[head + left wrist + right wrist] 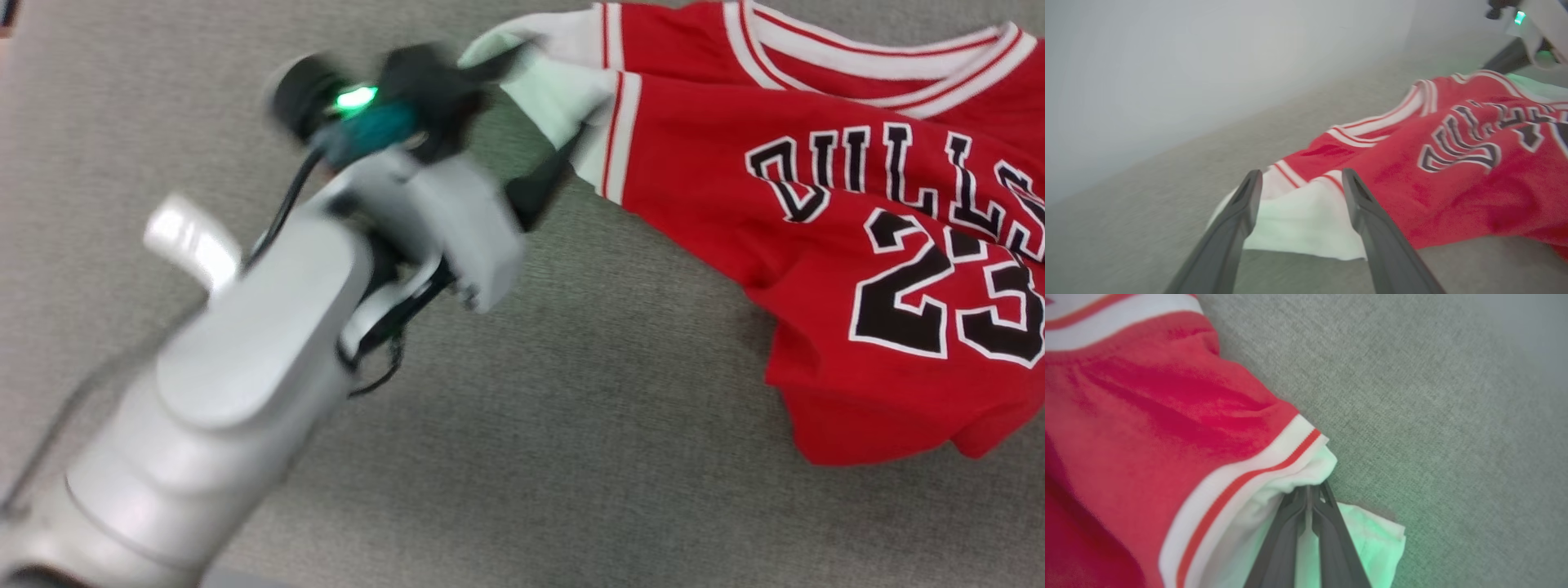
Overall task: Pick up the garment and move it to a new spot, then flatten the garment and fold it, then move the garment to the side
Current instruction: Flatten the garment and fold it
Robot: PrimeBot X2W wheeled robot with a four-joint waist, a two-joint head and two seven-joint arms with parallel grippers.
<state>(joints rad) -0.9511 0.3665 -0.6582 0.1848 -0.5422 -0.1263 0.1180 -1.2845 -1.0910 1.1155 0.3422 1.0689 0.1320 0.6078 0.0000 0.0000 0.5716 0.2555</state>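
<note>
The red white-sleeved basketball jersey (816, 269) lies lettering-up on the grey woven surface (571, 449). The right hand (1309, 489) is closed on one white sleeve edge. The left hand (1301, 174), wide open and holding nothing, straddles the other sleeve corner, so probably it closes next.

L gripper (555, 94) open, fingers astride white edge of red garment (816, 245), grey surface (571, 449).
</note>
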